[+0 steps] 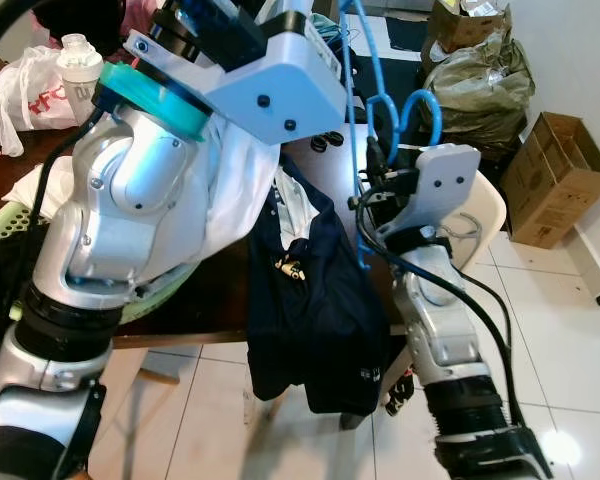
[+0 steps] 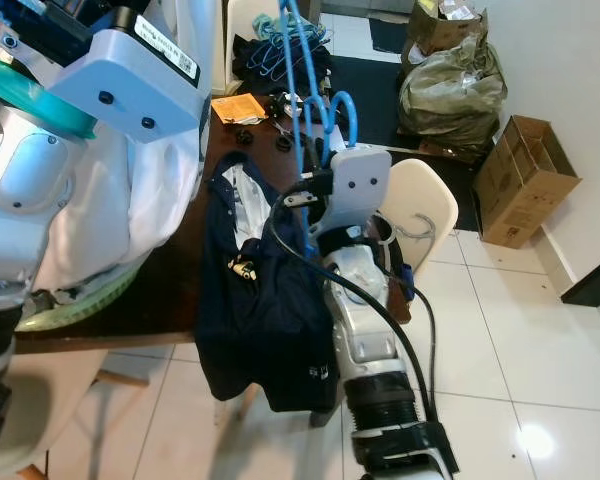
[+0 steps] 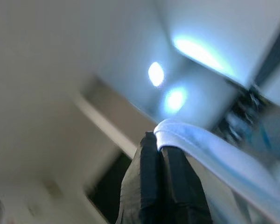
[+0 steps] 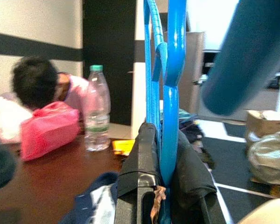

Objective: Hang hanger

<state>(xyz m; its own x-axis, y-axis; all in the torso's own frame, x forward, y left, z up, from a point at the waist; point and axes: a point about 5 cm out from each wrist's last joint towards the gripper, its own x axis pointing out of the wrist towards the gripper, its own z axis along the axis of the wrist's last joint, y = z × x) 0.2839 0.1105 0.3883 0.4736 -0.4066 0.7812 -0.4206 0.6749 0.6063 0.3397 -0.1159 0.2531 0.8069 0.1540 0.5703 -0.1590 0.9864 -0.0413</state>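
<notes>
Right claw (image 4: 161,186) is clamped on the blue hanger (image 4: 170,84), whose shaft rises straight up between the two black fingers (image 4: 137,158); the hanger's hooked top curls above the wrist in the head views. Just below and to the left of this claw, a dark navy garment (image 1: 315,310) hangs over the edge of the brown worktop (image 4: 42,182), clear of the right arm. Beyond the claw on the worktop stand a clear water bottle (image 4: 97,112) and a pink bag (image 4: 46,128), with a person (image 4: 37,81) bent over behind the bag. Left claw (image 3: 161,186) is raised high, its fingers pressed together on a white cloth (image 3: 210,149); that view is blurred, so the cloth is probably the white garment (image 1: 230,190) draped beside the left arm. Cardboard boxes (image 1: 550,175) sit on the floor well to the right.
</notes>
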